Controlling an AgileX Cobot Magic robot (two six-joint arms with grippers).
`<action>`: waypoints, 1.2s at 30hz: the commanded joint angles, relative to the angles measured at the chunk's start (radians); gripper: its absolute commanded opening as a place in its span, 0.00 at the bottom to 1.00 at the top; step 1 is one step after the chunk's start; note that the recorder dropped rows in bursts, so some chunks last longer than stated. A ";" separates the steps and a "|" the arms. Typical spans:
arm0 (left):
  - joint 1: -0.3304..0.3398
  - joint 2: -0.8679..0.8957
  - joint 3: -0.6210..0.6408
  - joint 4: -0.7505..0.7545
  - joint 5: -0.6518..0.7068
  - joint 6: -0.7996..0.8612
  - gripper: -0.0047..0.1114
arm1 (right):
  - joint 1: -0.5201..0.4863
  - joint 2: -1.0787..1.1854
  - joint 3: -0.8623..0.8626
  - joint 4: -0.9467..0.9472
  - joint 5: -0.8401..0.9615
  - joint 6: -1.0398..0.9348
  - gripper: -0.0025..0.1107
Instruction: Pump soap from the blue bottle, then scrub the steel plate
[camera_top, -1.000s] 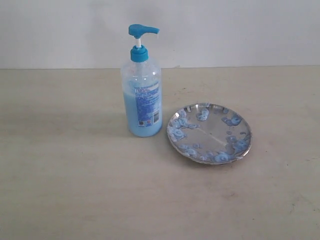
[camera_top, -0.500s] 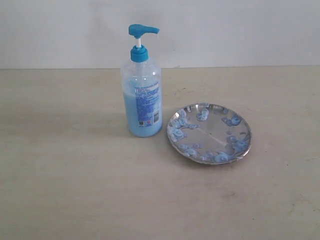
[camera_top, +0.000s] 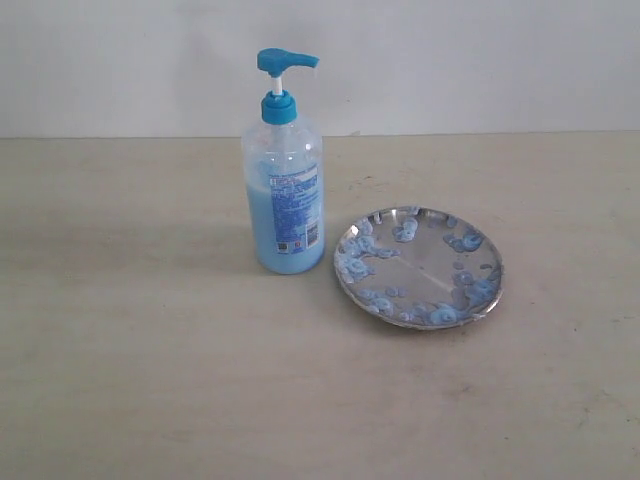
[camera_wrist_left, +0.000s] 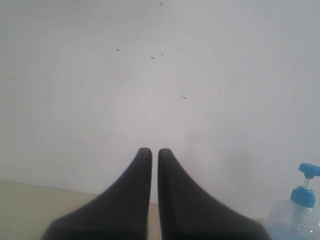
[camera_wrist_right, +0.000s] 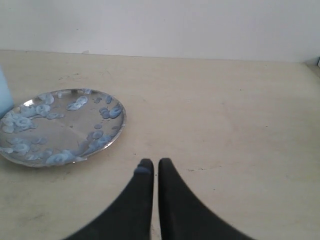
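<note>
The blue bottle (camera_top: 285, 180) stands upright on the table, its light blue soap (camera_top: 285, 230) showing through the clear body. Just to its right lies the steel plate (camera_top: 418, 267), dotted with pale blue blobs. Neither gripper shows in the exterior view. In the left wrist view my left gripper (camera_wrist_left: 154, 151) is shut and empty, facing the white wall, with the blue bottle (camera_wrist_left: 298, 215) off to one side. My right gripper (camera_wrist_right: 153, 162) is shut and empty above bare table, apart from the steel plate (camera_wrist_right: 60, 126). One right fingertip (camera_wrist_right: 144, 170) carries a blue smear.
A white wall (camera_top: 450, 60) runs along the back of the pale wooden table (camera_top: 150, 380). The table's far corner edge (camera_wrist_right: 312, 67) shows in the right wrist view.
</note>
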 joint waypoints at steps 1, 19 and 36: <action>-0.001 -0.002 -0.004 0.000 -0.003 -0.010 0.08 | 0.002 -0.005 -0.001 -0.002 -0.001 0.005 0.02; -0.001 -0.002 0.013 -1.218 0.184 1.356 0.08 | 0.002 -0.005 -0.001 -0.002 -0.001 0.005 0.02; 0.226 -0.002 0.159 -1.697 0.252 1.812 0.08 | 0.002 -0.005 -0.001 -0.002 0.003 0.005 0.02</action>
